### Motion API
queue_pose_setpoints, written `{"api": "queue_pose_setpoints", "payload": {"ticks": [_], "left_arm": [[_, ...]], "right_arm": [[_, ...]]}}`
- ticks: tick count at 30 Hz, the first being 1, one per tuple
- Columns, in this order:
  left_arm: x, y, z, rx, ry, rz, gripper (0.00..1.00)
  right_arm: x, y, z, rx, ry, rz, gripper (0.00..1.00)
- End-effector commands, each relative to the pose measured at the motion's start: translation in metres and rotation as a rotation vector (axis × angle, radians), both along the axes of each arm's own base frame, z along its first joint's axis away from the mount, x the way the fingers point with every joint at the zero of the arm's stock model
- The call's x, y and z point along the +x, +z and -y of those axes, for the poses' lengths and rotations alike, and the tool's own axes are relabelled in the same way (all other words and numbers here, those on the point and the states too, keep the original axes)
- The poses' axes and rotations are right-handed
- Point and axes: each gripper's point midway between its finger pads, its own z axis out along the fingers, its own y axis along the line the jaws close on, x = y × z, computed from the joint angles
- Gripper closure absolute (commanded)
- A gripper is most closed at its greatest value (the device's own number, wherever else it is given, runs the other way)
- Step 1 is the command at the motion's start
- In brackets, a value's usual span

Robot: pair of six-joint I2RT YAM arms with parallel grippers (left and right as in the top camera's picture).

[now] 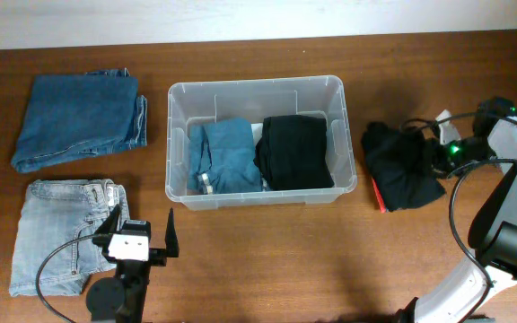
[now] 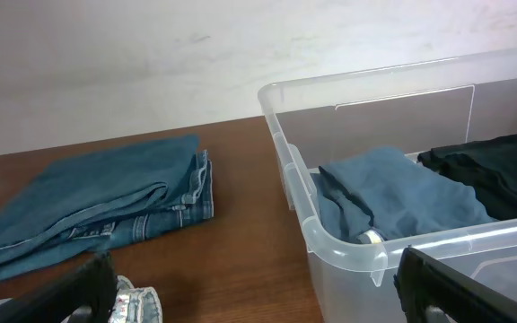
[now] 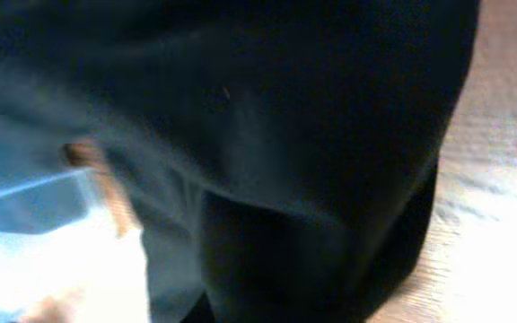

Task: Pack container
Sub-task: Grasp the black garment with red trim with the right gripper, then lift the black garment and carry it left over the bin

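clear container point(image 1: 258, 82) lies beyond the wide-open left tool point(image 1: 143, 217), well left of the right tool point(image 1: 433, 154), which is closed.

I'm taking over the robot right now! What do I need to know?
The left gripper is open and empty, by the pale jeans.
The right gripper is at the loose black garment on the table, right of the container; it has closed on it.
Done: the packed blue jeans and the packed black garment lie side by side in the container.
Left: the loose black garment, plus the dark blue jeans and the pale jeans, both left of the container.
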Motion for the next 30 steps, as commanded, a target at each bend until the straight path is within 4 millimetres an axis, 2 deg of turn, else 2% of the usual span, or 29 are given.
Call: {"api": "queue_pose_setpoints", "payload": {"ticks": [1,3,7,10,11,17,21,24,28,30], "left_arm": [[0.0,-0.002,-0.002,0.017,0.01,0.0,0.01],[0.0,-0.002,-0.002,0.017,0.01,0.0,0.01],[0.0,-0.002,-0.002,0.017,0.01,0.0,0.01],[0.0,-0.002,-0.002,0.017,0.01,0.0,0.01],[0.0,-0.002,-0.002,0.017,0.01,0.0,0.0],[0.0,-0.002,-0.002,0.017,0.01,0.0,0.0],[0.0,-0.002,-0.002,0.017,0.01,0.0,0.01],[0.0,-0.002,-0.002,0.017,0.01,0.0,0.01],[0.0,-0.002,-0.002,0.017,0.01,0.0,0.01],[0.0,-0.002,-0.002,0.017,0.01,0.0,0.01]], "right_arm": [[0.022,0.028,-0.012,0.148,-0.024,0.109,0.92],[0.029,0.045,-0.012,0.245,-0.062,0.169,0.96],[0.037,0.072,-0.006,0.386,-0.121,0.259,0.96],[0.042,0.1,0.0,0.51,-0.168,0.343,0.96],[0.045,0.118,0.005,0.575,-0.191,0.392,0.96],[0.05,0.173,0.015,0.614,-0.201,0.477,0.96],[0.051,0.215,0.0,0.595,-0.145,0.512,0.96],[0.05,0.251,-0.021,0.569,-0.072,0.564,0.96],[0.042,0.298,-0.061,0.555,0.031,0.612,0.96],[0.037,0.315,-0.085,0.532,0.068,0.601,0.96]]}}
